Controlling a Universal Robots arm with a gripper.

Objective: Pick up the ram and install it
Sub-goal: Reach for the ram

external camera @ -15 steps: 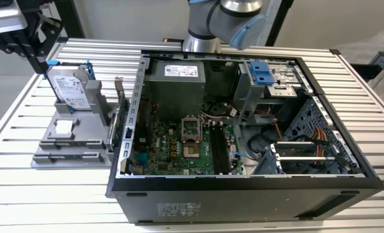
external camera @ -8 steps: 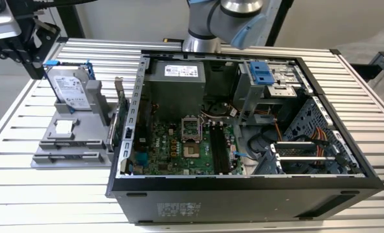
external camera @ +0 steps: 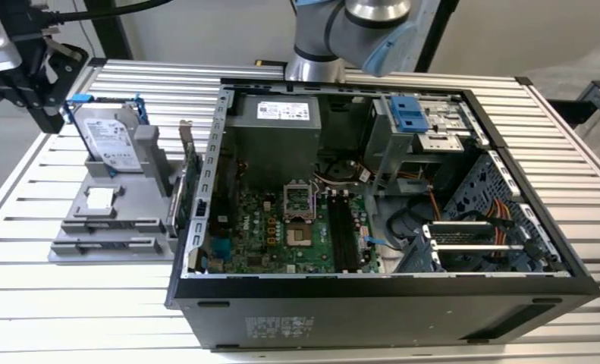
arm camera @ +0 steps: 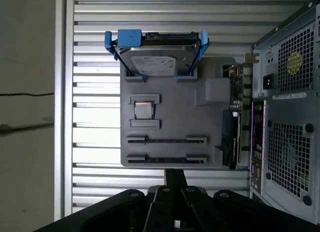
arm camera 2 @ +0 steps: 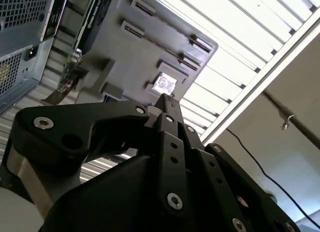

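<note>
The ram is in the parts holder. My gripper (external camera: 47, 121) hangs above the table at the exterior view's left, over the grey parts holder (external camera: 117, 224). In both wrist views its black fingers (arm camera: 175, 178) meet in one narrow tip, shut, with nothing visible between them (arm camera 2: 165, 103). The holder's two long slots (arm camera: 166, 140) each hold a ram stick. The open computer case (external camera: 381, 303) lies to the exterior view's right of the holder, with its motherboard (external camera: 279, 227) and long dark memory slots (external camera: 342, 231) facing up. Whether a stick sits in them I cannot tell.
On the holder stand a silver hard drive with blue clips (external camera: 109, 136), a small square chip (external camera: 99, 199) and, on edge, a card with a metal bracket (arm camera: 231, 127). The ribbed metal table (external camera: 36, 303) has bare room in front of the holder.
</note>
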